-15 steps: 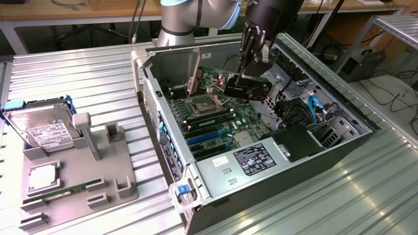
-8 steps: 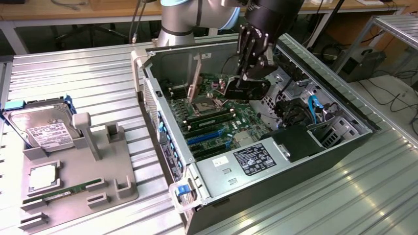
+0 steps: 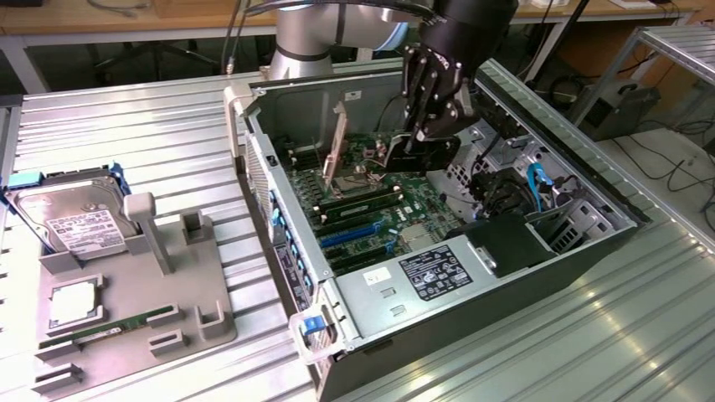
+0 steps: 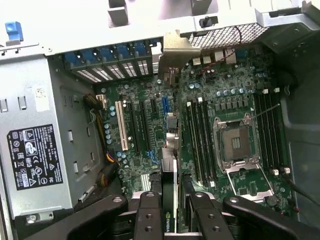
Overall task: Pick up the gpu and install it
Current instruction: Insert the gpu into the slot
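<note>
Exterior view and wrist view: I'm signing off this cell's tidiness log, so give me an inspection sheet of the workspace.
Surface: ribbed metal table, carrying open computer case.
Job's things: thin black graphics card with silvery bracket, edge-on over the green motherboard.
Clutter: grey holder tray with silver hard drive and green memory stick.
Claw: black claw shut on the card.
Cables: blue cables inside case.
Surroundings: wooden benches behind.
</note>
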Motion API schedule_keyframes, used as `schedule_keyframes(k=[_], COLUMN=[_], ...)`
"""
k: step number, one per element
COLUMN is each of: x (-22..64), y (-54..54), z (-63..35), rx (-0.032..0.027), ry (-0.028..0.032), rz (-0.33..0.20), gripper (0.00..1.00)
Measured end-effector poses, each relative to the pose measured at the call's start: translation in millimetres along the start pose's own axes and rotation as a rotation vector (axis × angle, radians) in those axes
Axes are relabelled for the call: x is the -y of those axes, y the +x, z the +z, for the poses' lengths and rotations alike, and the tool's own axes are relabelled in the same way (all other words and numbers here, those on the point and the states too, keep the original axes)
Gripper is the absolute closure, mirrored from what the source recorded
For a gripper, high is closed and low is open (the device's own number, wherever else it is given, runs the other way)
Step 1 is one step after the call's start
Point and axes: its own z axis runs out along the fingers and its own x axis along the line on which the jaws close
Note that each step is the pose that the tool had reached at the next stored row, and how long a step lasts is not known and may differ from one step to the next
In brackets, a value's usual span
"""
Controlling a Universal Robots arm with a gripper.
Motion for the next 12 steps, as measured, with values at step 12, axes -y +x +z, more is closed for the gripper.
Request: schedule_keyframes(k=[12], x=[-16.5], y=[2.1], z=[15.0], rx=[0.0020], ry=[0.0175], rz=[-0.036], gripper=[0.74])
